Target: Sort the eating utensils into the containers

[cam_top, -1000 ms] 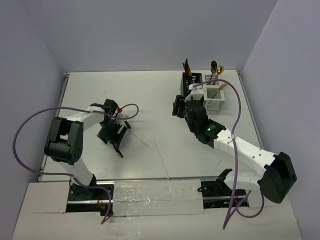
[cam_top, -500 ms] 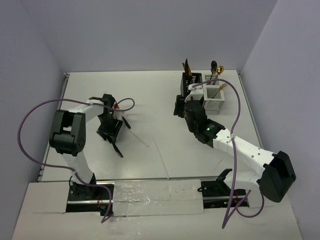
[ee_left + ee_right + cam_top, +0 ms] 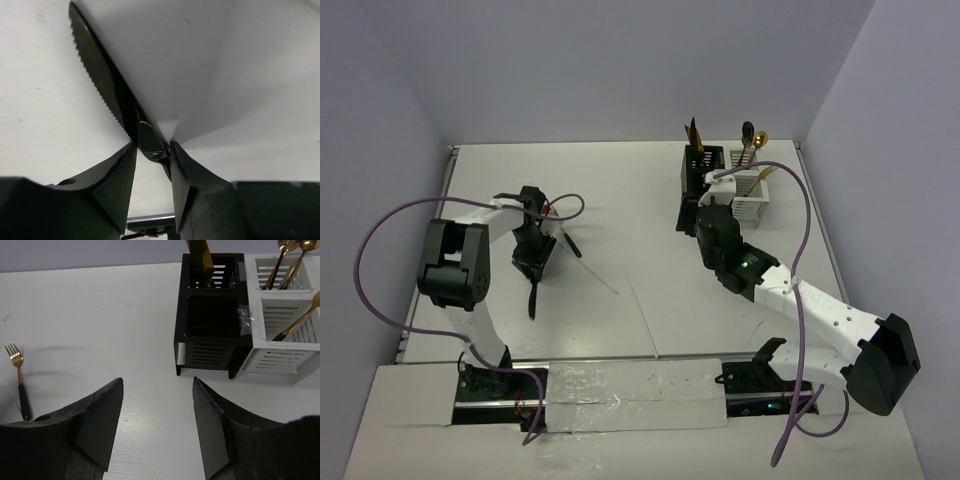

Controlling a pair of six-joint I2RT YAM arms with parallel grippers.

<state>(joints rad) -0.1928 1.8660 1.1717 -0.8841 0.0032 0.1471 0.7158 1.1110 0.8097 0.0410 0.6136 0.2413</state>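
Note:
My left gripper (image 3: pixel 532 262) is partly open around a black serrated knife (image 3: pixel 532 300), which points toward the near edge. In the left wrist view the fingers (image 3: pixel 125 165) stand open on either side of the knife (image 3: pixel 100 90) near its handle. My right gripper (image 3: pixel 690 215) is open and empty, just in front of the black caddy (image 3: pixel 704 165). The white caddy (image 3: pixel 750 195) is joined to its right. In the right wrist view the black caddy (image 3: pixel 210 330) holds a gold knife (image 3: pixel 200 255), and the white caddy (image 3: pixel 285 340) holds gold spoons (image 3: pixel 295 250). A gold fork with a dark handle (image 3: pixel 19 380) lies on the table to the left.
A dark utensil (image 3: pixel 572 243) lies just right of the left gripper. A thin white stick (image 3: pixel 600 280) and another thin stick (image 3: pixel 642 312) lie mid-table. Purple cables (image 3: pixel 380 240) loop beside both arms. Walls enclose the table on three sides.
The left gripper has turned, swinging the black knife from pointing near-right to pointing straight at the near edge. The right gripper has shifted slightly right, nearer the black caddy.

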